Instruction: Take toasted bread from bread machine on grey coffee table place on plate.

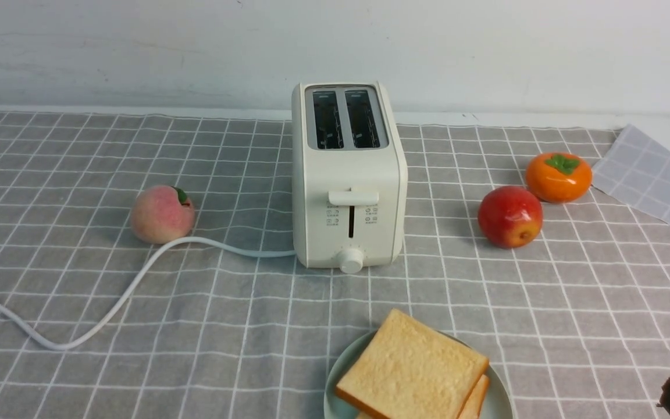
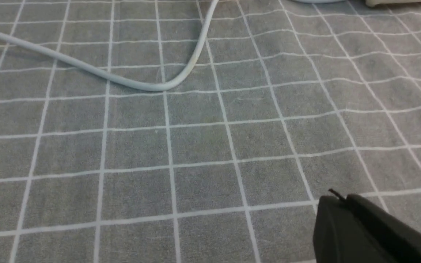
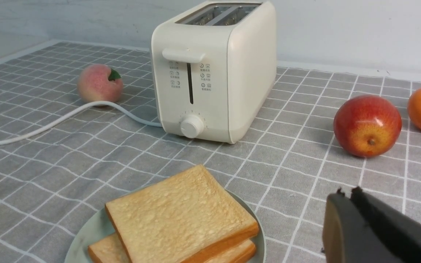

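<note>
The 2 slices of toasted bread (image 1: 410, 372) lie on the plate (image 1: 341, 372), one on top of the other. The top slice is turned a bit, so a corner of the lower slice peeks out. The plate sits on the desk (image 1: 79, 291) just in front of the bread machine (image 1: 348, 174), near the front edge. Both slots on top of the bread machine are dark and hold no bread. Its lever (image 1: 353, 198) is up near the top of its track, and its round knob (image 1: 350, 260) sits at the bottom.

A white cord (image 1: 108, 308) runs from the bread machine across the desk to the left. A peach (image 1: 162, 214) sits to the left of the bread machine, touching the cord. A red apple (image 1: 509, 216) and an orange persimmon (image 1: 558, 177) sit to the right, close together.

The right hand (image 3: 345, 193) is raised beside the plate on the right and holds nothing. Its 2 fingers look pressed together. The left hand (image 2: 338, 199) is over bare cloth, near the cord, also closed and holding nothing.
</note>
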Motion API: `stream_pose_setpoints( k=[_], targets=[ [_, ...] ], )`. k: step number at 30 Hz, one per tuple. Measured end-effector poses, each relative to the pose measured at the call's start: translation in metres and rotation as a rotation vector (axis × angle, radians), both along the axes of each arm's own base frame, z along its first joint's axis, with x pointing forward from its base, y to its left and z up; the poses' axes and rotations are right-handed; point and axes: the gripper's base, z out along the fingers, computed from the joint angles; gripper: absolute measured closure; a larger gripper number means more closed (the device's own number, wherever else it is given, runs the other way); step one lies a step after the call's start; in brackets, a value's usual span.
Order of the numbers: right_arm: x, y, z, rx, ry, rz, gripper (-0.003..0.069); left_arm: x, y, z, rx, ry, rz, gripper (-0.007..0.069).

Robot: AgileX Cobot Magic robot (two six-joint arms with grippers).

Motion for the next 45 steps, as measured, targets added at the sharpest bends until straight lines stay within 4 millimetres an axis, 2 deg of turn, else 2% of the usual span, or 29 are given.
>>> stream_pose_setpoints(
  k=[8, 36, 41, 45],
  targets=[
    [0.0, 0.0, 0.0, 0.002, 0.001, 0.0, 0.0617, 0.002, 0.005, -0.001, -0.033, -0.02, 0.133, 0.0617],
    [-0.001, -0.001, 0.001, 0.006, -0.011, -0.007, 0.0577, 0.003, 0.001, 0.0, -0.079, -0.051, 0.109, 0.0589],
    [-0.003, -0.008, 0.004, 0.019, -0.049, -0.074, 0.0571, 0.003, 0.001, 0.0, -0.078, -0.053, 0.109, 0.0587],
    [-0.005, -0.016, 0.003, -0.043, -0.068, -0.174, 0.0565, 0.003, 0.001, 0.0, -0.078, -0.053, 0.109, 0.0586]
  ],
)
